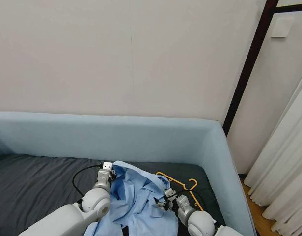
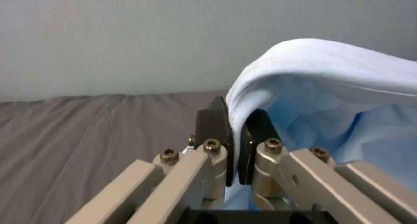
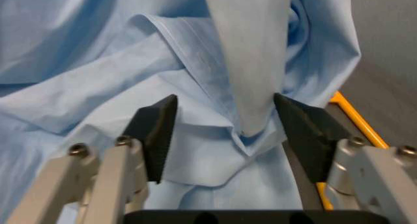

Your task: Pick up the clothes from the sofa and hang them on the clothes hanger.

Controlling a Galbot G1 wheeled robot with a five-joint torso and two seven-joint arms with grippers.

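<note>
Plain pale wall [image 1: 116,59] up top, and under it the light-blue sofa [image 1: 116,135] with its dark grey seat [image 1: 33,182] stretching out bare on our left. That bare stretch is the open room if we need to swing anything sideways.

Moving in, our left claw [image 1: 106,172] is raised at the left edge of the blue shirt [image 1: 136,206]. The left wrist view shows the pads clamped flat on a raised fold, with the cloth arching up and away from the pinch. It looks like a firm bite.

At the middle, the shirt lies crumpled on the seat between both arms. The right claw [image 1: 159,202] hangs over it with its jaws spread wide, holding nothing. In the right wrist view the collar [image 3: 244,131] lies right between the two pads.

We judge the step in hand to be a second hold. We'd close on that collar fold squarely and deep enough that it won't slip, taking cloth only.

On the right, the orange hanger [image 1: 176,181] lies on the seat just beside the shirt, its bar near the right pad, so we'd watch not to snag it. Past it the sofa's side arm [image 1: 222,167] rises close, with a curtain [image 1: 283,167] beyond. Straight up looks like the freest way out.
</note>
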